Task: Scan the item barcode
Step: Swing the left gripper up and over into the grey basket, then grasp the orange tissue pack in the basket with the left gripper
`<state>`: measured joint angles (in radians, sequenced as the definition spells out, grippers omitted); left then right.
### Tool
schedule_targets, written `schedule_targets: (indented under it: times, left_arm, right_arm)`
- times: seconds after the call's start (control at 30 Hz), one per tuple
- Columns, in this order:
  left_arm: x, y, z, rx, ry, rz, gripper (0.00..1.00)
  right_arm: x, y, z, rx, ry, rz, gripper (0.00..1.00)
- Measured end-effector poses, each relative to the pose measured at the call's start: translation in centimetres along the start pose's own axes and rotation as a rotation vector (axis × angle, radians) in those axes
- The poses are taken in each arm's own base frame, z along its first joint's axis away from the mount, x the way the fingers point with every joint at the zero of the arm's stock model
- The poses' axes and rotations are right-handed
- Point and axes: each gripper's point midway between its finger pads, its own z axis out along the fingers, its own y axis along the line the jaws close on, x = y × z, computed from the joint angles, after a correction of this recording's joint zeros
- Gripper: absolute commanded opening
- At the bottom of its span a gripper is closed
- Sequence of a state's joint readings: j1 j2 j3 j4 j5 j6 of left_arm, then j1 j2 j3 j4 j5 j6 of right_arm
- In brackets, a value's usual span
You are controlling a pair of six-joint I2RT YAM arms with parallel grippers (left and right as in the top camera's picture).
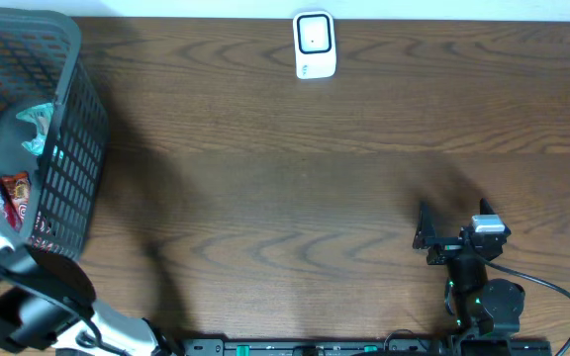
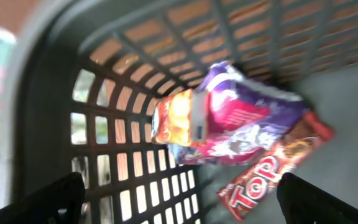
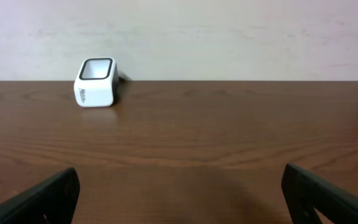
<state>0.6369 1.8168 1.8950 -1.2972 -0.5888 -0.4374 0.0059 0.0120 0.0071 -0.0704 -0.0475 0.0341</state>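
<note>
1. Left tool (image 2: pixel 182 202), spread wide, hangs inside the basket (image 2: pixel 36 106) over the purple snack packet (image 2: pixel 241 124)
2. Right tool (image 3: pixel 179 199), also spread, sits well apart from the scanner (image 3: pixel 95 82) at the desk's (image 3: pixel 229 137) far edge

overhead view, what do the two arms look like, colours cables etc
The right arm is black with rounded joints, small green lights, a grey-white block on its wrist and a thin black cable looping off. The left arm mixes white and black segments. The right pincer and left pincer have dark, pointed fingertips.
</note>
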Motion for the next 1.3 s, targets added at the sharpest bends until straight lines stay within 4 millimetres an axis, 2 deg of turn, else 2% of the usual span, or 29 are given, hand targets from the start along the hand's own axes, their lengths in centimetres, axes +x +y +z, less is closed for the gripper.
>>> schedule_targets:
  times: [0.1,0.2,0.43,0.7,0.83,1.0,1.13,1.3]
  left_arm:
    - [0.2,0.2,1.8,-0.031,0.041,-0.009,0.98]
    - [0.3,-0.1,2.7,-0.042,0.056,-0.010,0.98]
    - [0.7,-1.6,4.6,-0.052,0.088,0.016,0.98]
    - [1.5,-3.7,8.0,-0.079,0.138,0.050,0.98]
    - [1.2,-3.2,8.6,-0.083,0.136,0.027,0.98]
    - [0.8,-2.0,9.5,-0.090,0.146,-0.020,0.91]
    - [1.2,-1.5,10.4,-0.079,0.176,-0.044,0.90]
    - [1.8,-1.8,10.7,-0.062,0.202,-0.055,0.58]
  right_arm:
    - [0.0,0.0,0.0,0.000,0.000,0.000,0.99]
    - [0.0,0.0,0.0,0.000,0.000,0.000,0.99]
    - [0.0,0.0,0.0,0.000,0.000,0.000,0.99]
    - [0.0,0.0,0.0,0.000,0.000,0.000,0.99]
    - [0.0,0.0,0.0,0.000,0.000,0.000,0.99]
    - [0.0,0.0,0.0,0.000,0.000,0.000,0.99]
    - [0.0,0.0,0.0,0.000,0.000,0.000,0.99]
    - [0.0,0.0,0.0,0.000,0.000,0.000,0.99]
